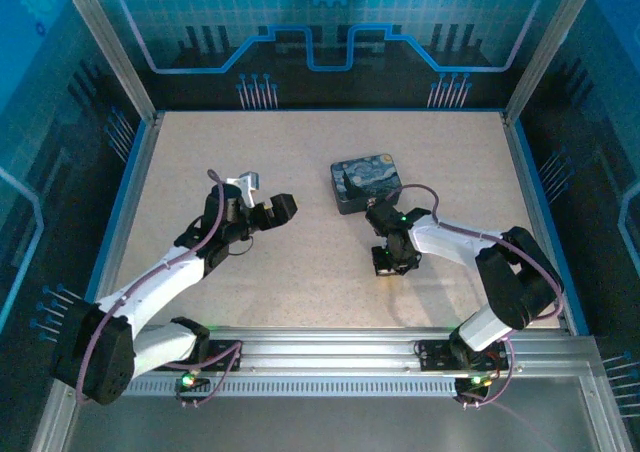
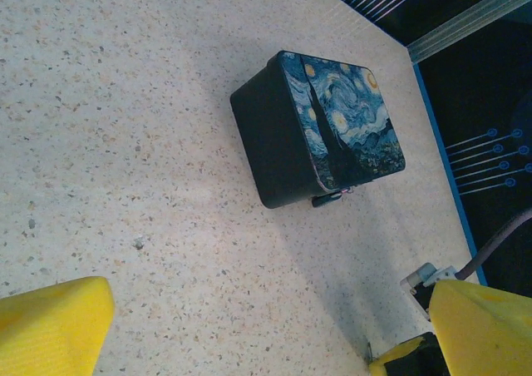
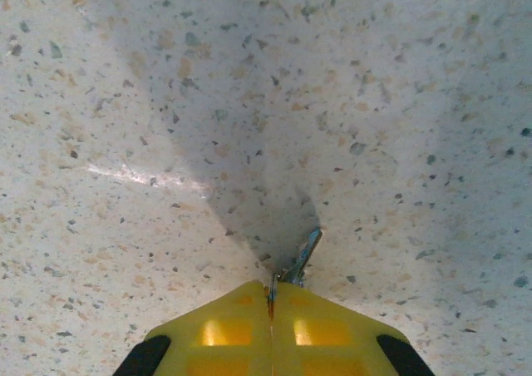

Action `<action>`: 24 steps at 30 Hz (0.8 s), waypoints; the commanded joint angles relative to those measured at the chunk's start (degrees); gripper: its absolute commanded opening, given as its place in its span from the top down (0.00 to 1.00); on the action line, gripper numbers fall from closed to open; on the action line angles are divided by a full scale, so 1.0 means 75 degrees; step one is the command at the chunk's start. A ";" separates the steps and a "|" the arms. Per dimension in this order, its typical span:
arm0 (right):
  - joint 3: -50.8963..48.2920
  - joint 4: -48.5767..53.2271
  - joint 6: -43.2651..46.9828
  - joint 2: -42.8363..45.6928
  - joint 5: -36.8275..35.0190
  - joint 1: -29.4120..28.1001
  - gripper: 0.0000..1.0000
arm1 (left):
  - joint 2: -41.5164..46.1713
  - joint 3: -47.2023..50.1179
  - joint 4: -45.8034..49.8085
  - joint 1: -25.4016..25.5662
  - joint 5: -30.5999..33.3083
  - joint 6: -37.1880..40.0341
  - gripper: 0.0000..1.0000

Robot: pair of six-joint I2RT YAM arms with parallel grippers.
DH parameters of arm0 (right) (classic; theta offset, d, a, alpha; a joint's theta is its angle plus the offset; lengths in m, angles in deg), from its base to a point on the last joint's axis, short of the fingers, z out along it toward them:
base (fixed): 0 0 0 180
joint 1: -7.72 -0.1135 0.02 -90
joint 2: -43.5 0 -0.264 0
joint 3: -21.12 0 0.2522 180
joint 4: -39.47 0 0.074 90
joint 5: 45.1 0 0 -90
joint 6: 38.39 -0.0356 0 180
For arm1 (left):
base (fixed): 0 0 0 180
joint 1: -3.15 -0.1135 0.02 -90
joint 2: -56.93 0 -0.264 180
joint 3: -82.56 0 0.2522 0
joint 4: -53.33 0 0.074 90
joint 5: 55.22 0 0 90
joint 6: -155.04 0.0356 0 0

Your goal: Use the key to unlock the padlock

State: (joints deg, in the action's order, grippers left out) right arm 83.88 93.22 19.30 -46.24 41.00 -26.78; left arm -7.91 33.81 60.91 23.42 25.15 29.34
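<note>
In the right wrist view, the key (image 3: 301, 258) runs its long axis up and to the right, free tip leading, over the tabletop (image 3: 166, 101). It is thin and silvery-grey. The right claw (image 3: 273, 289) is clenched on its lower end, which we cannot see. The left claw (image 2: 268, 318) is released, facing the blue tin (image 2: 332, 135). A dark part at the tin's lower edge is too small to identify.
</note>
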 commanded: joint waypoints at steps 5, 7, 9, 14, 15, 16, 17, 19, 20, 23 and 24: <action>0.0089 0.0282 0.0348 0.0347 -0.0411 -0.0128 1.00 | 0.0237 -0.0216 0.0283 0.0027 0.0094 -0.0147 0.01; 0.0138 0.0282 0.0488 0.0397 -0.0533 -0.0206 1.00 | 0.0269 -0.0222 0.0319 0.0027 0.0071 -0.0184 0.01; 0.0144 0.0287 0.0626 0.0426 -0.0654 -0.0279 1.00 | 0.0295 -0.0245 0.0373 0.0027 0.0065 -0.0194 0.01; 0.0478 0.0059 0.1027 0.0594 -0.0891 -0.0442 1.00 | 0.0433 -0.0280 0.0538 0.0027 0.0088 -0.0202 0.01; 0.0490 -0.0025 0.1102 0.0666 -0.0908 -0.0457 1.00 | 0.0468 -0.0301 0.0600 0.0022 0.0100 -0.0231 0.01; 0.0509 -0.0101 0.1162 0.0725 -0.0924 -0.0465 1.00 | 0.0488 -0.0304 0.0636 0.0027 0.0100 -0.0260 0.01; 0.0540 -0.0254 0.1341 0.0889 -0.0953 -0.0483 1.00 | 0.0544 -0.0319 0.0670 0.0020 0.0089 -0.0324 0.01; 0.0558 -0.0541 0.1653 0.1161 -0.1015 -0.0520 1.00 | 0.0601 -0.0304 0.0679 0.0021 0.0066 -0.0394 0.01; 0.0549 -0.0690 0.1810 0.1314 -0.1024 -0.0521 1.00 | 0.0617 -0.0314 0.0682 0.0027 0.0065 -0.0437 0.01; 0.0405 -0.1325 0.2276 0.1803 -0.0899 -0.0521 1.00 | 0.0624 -0.0350 0.0671 0.0027 0.0038 -0.0511 0.01; 0.0341 -0.1560 0.2412 0.1955 -0.0781 -0.0519 1.00 | 0.0635 -0.0373 0.0677 0.0027 0.0014 -0.0531 0.01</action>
State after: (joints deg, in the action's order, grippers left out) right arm 86.22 87.98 32.00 -35.44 34.58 -29.86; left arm -4.26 33.25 64.93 23.42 25.48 27.08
